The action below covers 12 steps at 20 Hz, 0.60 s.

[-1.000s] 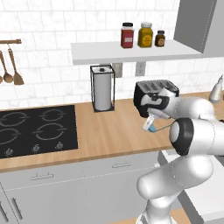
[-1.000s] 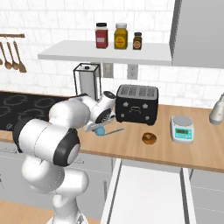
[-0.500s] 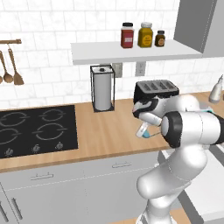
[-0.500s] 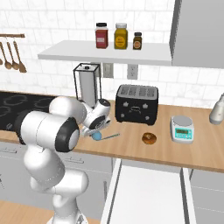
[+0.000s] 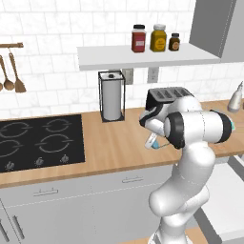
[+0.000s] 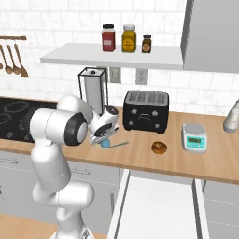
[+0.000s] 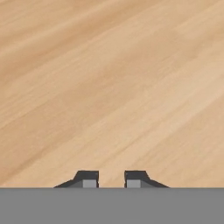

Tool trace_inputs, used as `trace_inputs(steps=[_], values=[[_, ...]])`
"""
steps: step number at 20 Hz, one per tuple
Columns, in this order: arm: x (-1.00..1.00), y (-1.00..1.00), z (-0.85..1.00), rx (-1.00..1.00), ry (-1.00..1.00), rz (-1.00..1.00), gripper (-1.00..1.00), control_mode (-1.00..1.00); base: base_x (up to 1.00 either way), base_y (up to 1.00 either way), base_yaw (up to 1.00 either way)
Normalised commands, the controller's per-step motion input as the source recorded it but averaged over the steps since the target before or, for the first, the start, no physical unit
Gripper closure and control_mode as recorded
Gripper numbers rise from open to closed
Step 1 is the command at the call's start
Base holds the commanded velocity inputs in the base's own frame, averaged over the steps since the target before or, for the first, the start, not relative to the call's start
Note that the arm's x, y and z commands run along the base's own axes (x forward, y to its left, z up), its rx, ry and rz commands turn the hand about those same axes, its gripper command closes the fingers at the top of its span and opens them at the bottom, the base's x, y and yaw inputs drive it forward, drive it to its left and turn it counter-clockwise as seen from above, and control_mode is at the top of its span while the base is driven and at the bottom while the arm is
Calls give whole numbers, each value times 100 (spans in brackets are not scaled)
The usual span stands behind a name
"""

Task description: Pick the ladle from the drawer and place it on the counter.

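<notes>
- The gripper (image 6: 98, 138) is hanging low over the bench (image 6: 140, 156), just in front of the black toaster (image 6: 145, 111).
- In the hand view the two fingertips (image 7: 87, 179) are standing a little apart with only bare wood grain between them, though the gripper (image 7: 111, 179) is holding the ladle; how wide it is really open is hard to judge from so little of the fingers.
- The ladle (image 6: 111, 144) is held low over the bench, its round teal bowl end in the gripper and its thin handle pointing toward the toaster side.
- In the left base view the ladle (image 5: 155, 145) is peeking out as a teal patch beside the arm's elbow, under the gripper (image 5: 151, 140).
- The drawer (image 6: 158, 207) is standing pulled out below the bench edge, its pale inside showing.
- On the bench a brown doughnut (image 6: 159, 148) and a small kitchen scale (image 6: 193, 137) are sitting to the right of the ladle, well apart from it.
- A paper towel holder (image 5: 112, 96) is standing by the wall, and the black cooktop (image 5: 40, 142) is sitting inset further left.
- Three jars (image 5: 157, 37) are lined up on the white wall shelf (image 5: 143, 55), and wooden spoons (image 5: 13, 76) are hanging on the tiled wall.
</notes>
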Motion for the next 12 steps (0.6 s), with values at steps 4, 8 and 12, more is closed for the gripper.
trace_inputs(steps=[4, 8, 12], values=[[34, 0, -1, 0, 0, 1, 100, -100, 0, 0, 0], [5, 0, 0, 0, 0, 0, -100, -100, 0, 0, 0], [0, 0, 0, 0, 0, 0, -100, -100, 0, 0, 0]])
